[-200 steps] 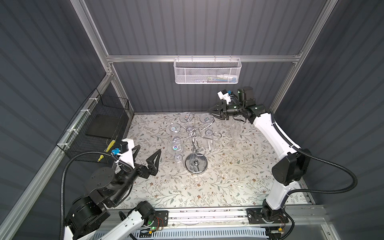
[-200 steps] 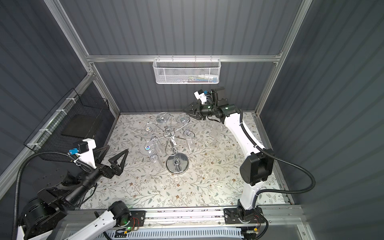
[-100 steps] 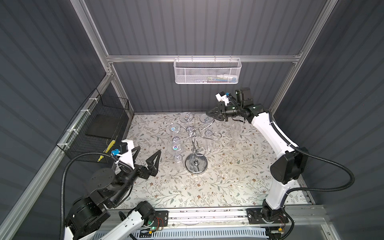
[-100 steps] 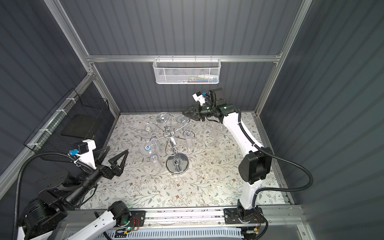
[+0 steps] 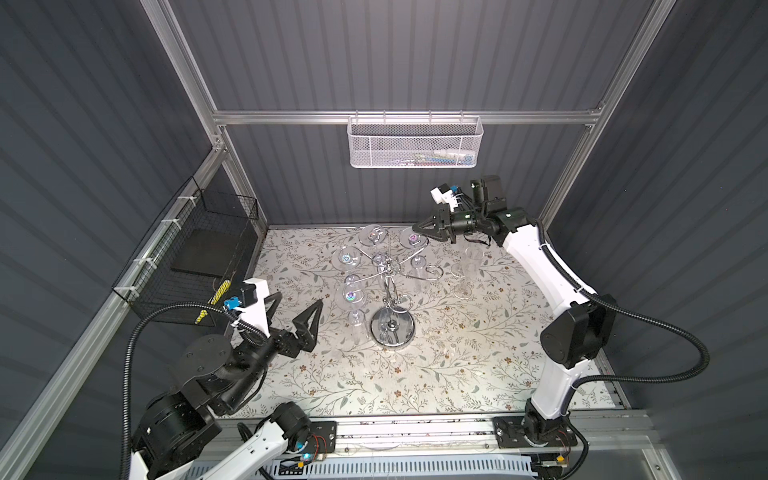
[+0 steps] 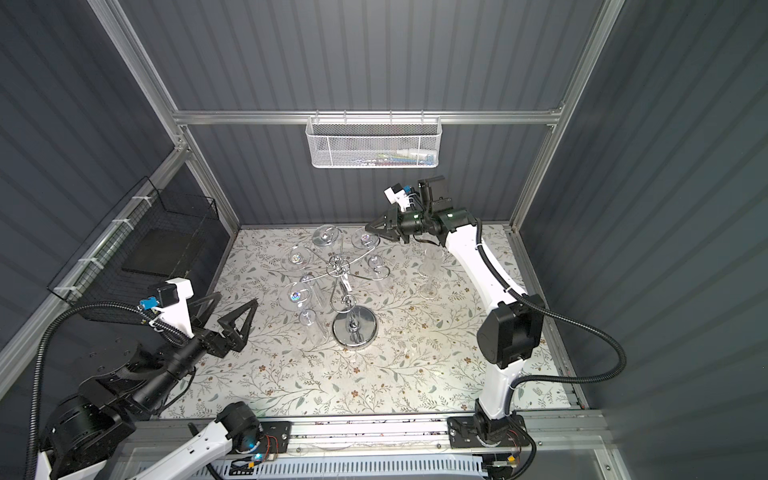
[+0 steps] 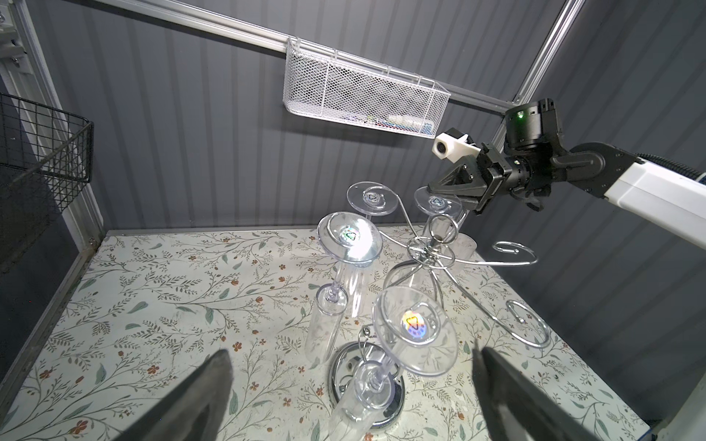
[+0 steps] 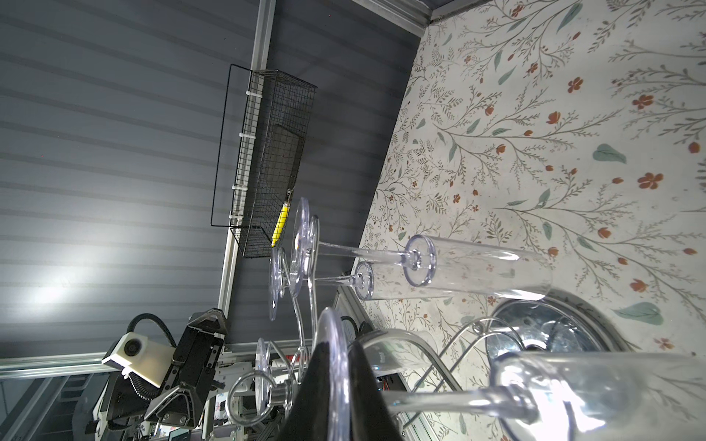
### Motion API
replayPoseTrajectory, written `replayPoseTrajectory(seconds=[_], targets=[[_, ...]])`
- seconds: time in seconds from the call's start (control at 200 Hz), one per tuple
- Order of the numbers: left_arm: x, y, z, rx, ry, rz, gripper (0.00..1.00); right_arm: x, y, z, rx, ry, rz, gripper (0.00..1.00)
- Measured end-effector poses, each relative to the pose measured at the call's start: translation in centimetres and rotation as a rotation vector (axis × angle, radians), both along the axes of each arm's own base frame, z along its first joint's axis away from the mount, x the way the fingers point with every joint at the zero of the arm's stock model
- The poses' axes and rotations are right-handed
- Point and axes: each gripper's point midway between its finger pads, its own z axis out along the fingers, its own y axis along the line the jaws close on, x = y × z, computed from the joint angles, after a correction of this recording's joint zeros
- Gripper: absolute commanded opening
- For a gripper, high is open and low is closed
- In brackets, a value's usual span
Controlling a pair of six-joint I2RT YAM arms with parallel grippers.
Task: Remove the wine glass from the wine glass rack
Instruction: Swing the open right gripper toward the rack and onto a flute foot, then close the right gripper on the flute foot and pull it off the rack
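Observation:
The chrome wine glass rack [image 5: 392, 329] [image 6: 354, 329] stands mid-table with several clear glasses hanging upside down from its hooks. My right gripper [image 5: 415, 229] [image 6: 368, 227] [image 8: 338, 353] reaches the rack's back-right arm and is shut on the round foot of the wine glass [image 5: 412, 238] [image 8: 331, 328] hanging there. In the right wrist view the foot's rim sits edge-on between the two black fingers, and the stem runs off to the bowl. My left gripper [image 5: 296, 301] [image 7: 349, 355] hangs open left of the rack, holding nothing.
Clear glasses [image 5: 471, 261] stand on the floral table right of the rack, under my right arm. A white mesh basket [image 5: 415, 147] hangs on the back rail. A black wire basket [image 5: 199, 257] is fixed to the left wall.
My right gripper has stayed at the rack's back-right hook and closed on the glass foot. The left arm has stayed still.

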Motion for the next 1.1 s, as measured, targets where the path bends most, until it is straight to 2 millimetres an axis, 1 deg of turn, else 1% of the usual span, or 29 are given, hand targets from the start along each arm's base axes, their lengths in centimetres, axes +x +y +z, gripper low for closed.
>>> replayPoseTrajectory(seconds=[0.28, 0.8, 0.96, 1.101], targets=[[0.0, 0.0, 0.0, -0.009, 0.005, 0.001, 1.00, -0.1, 0.1, 0.1, 0.003, 0.003, 0.004, 0.00], [0.0, 0.0, 0.0, -0.023, 0.012, 0.004, 0.99, -0.1, 0.3, 0.6, 0.048, 0.057, -0.004, 0.00], [0.0, 0.0, 0.0, -0.032, 0.016, 0.005, 1.00, 0.0, 0.1, 1.3, 0.079, 0.070, -0.012, 0.00], [0.0, 0.0, -0.2, -0.037, 0.025, 0.007, 1.00, -0.1, -0.1, 2.2, 0.099, 0.071, -0.022, 0.00]])
